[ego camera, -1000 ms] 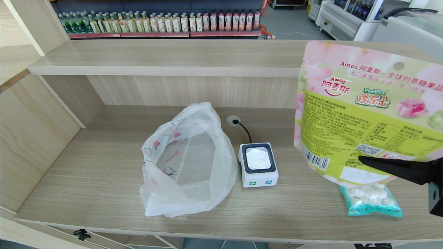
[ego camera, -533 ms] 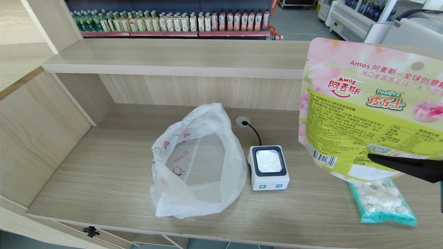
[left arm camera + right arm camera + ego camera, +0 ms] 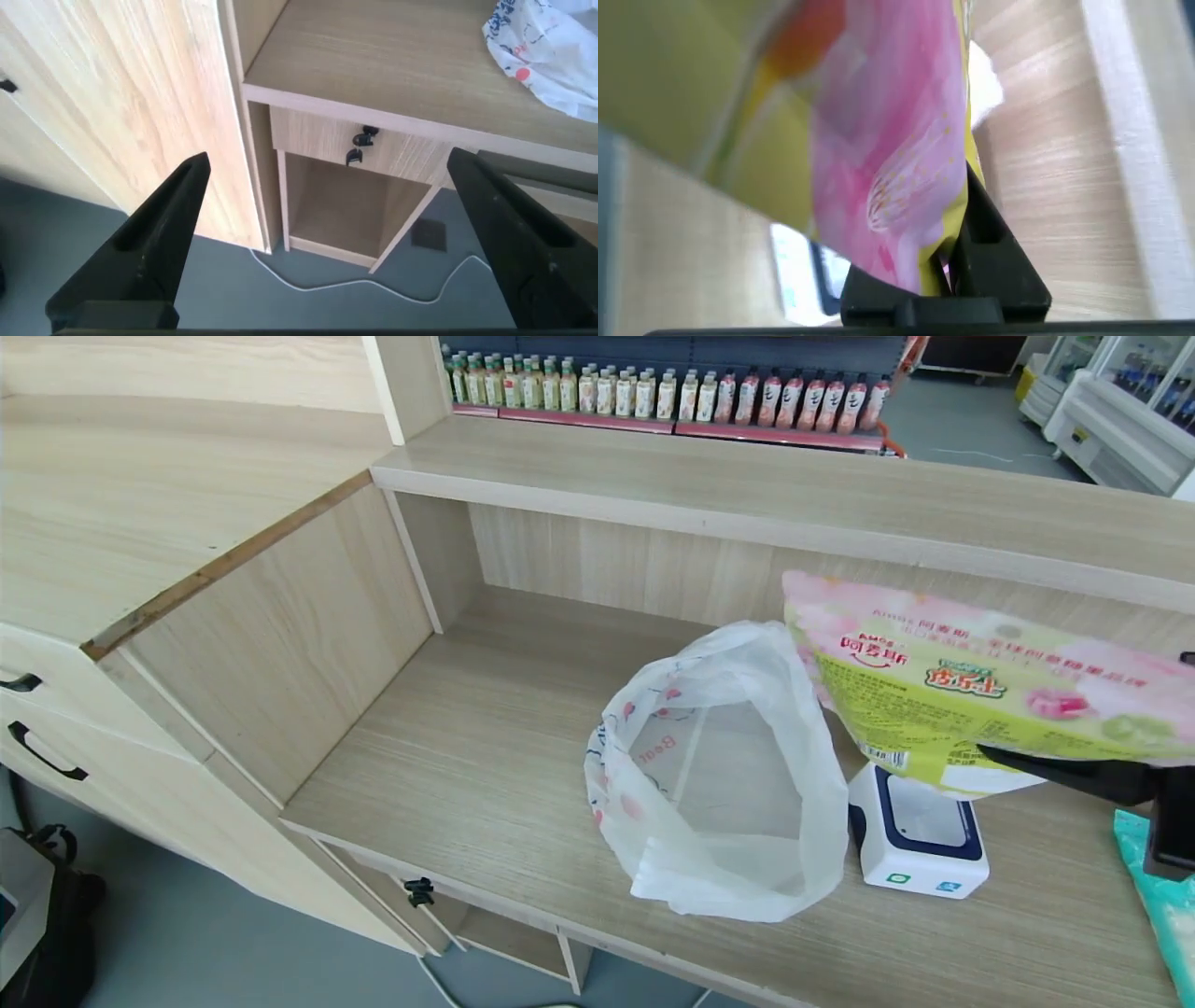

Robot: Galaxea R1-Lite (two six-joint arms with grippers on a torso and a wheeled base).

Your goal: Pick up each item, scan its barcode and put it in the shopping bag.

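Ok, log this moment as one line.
right gripper: shut on snack pouch over scanner | left gripper: open, off counter | shopping bag: open, beside scanner | teal packet: on counter

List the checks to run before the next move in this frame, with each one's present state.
1. Right claw shut on the candy pouch: ok.
2. Pouch above the scanner: ok, its lower edge hangs over the window.
3. Barcode turned to the scanner window: not ok, it seems; it faces up toward the head camera.
4. Shopping bag mouth open beside the scanner: ok.
5. Left claw out of the way: ok, open, off the front edge of the counter.
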